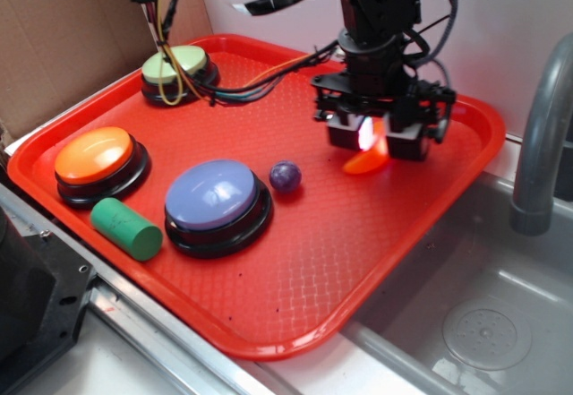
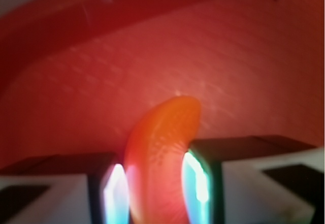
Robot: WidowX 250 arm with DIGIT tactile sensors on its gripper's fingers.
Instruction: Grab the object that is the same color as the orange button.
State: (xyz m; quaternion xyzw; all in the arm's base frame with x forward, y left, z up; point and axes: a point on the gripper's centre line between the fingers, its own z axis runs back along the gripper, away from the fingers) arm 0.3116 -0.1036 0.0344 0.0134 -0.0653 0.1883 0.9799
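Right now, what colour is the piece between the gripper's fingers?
Glossy orange, matching the orange button; the crescent piece shows best in the wrist view.

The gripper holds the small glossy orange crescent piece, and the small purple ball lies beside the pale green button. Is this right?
Not quite. In the exterior view the small purple ball lies beside the large purple-blue button. The gripper does hold the small glossy orange crescent piece.

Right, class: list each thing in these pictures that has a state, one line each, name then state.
gripper: shut on the orange crescent
orange crescent: gripped between the fingers
orange button: on the tray, untouched
purple-blue button: untouched
green button: untouched
purple ball: resting on the tray
green cylinder: lying on its side
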